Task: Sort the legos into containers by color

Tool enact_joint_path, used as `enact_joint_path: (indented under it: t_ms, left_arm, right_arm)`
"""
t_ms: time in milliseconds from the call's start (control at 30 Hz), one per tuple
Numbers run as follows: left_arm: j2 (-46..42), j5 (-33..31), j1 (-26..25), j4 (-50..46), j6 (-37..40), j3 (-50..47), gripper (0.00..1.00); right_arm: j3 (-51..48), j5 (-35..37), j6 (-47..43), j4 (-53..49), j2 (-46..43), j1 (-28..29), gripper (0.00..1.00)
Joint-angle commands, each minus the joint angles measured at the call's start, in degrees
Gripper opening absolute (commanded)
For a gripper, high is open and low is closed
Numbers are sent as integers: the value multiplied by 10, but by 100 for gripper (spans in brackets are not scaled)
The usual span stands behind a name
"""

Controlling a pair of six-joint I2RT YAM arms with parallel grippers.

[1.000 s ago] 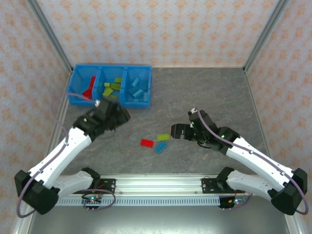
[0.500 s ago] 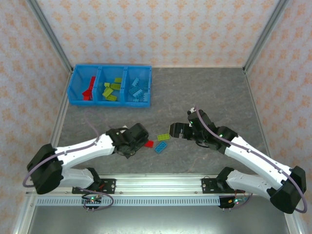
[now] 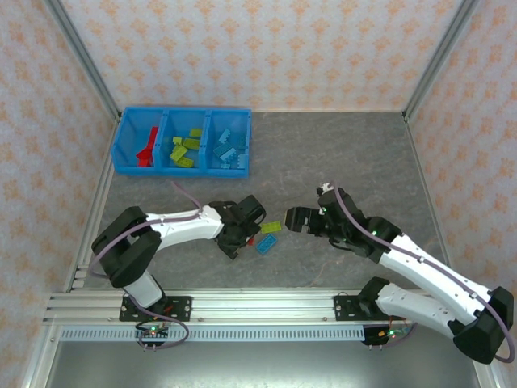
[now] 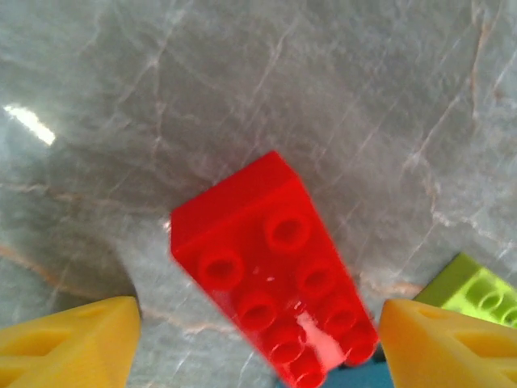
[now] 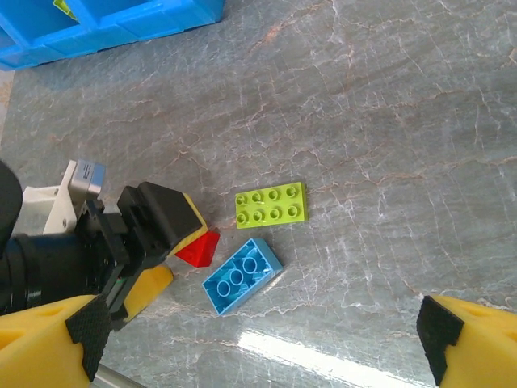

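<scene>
Three loose legos lie mid-table: a red brick [image 3: 248, 240], a lime brick [image 3: 271, 228] and a light blue brick [image 3: 266, 244] lying studs-down. My left gripper [image 3: 241, 229] is low over the red brick [image 4: 275, 267], open, one yellow finger [image 4: 73, 343] to each side of it; the right-hand finger is almost touching. My right gripper [image 3: 292, 218] hangs open just right of the bricks, nothing between its fingers. From the right wrist I see the lime brick [image 5: 271, 204], blue brick [image 5: 241, 275] and red brick [image 5: 199, 248]. The blue tray [image 3: 184, 171] holds sorted red, lime and blue bricks.
The tray stands at the back left against the left frame rail. Metal frame posts and patterned walls bound the grey table. The arms' base rail [image 3: 258, 307] runs along the near edge. Both grippers sit close together around the loose bricks.
The left arm swung from the tray down to the loose bricks and set its jaws around the red brick. The right gripper barely moved.
</scene>
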Motion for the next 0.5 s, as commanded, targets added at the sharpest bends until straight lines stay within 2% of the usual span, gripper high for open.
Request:
enact_joint_path:
  t_ms: [0, 267, 367, 467]
  left_arm:
    - [25, 11, 23, -12, 21, 19, 69]
    - [29, 25, 37, -23, 49, 4, 38]
    - [12, 26, 43, -24, 68, -5, 27]
    - [-30, 2, 48, -38, 104, -1, 23]
  right_arm:
    - [-13, 13, 15, 8, -12, 0, 99]
    - [-18, 1, 19, 13, -11, 0, 99]
    - [-23, -55, 5, 42, -2, 1, 100]
    - [-24, -93, 1, 61, 11, 5, 99]
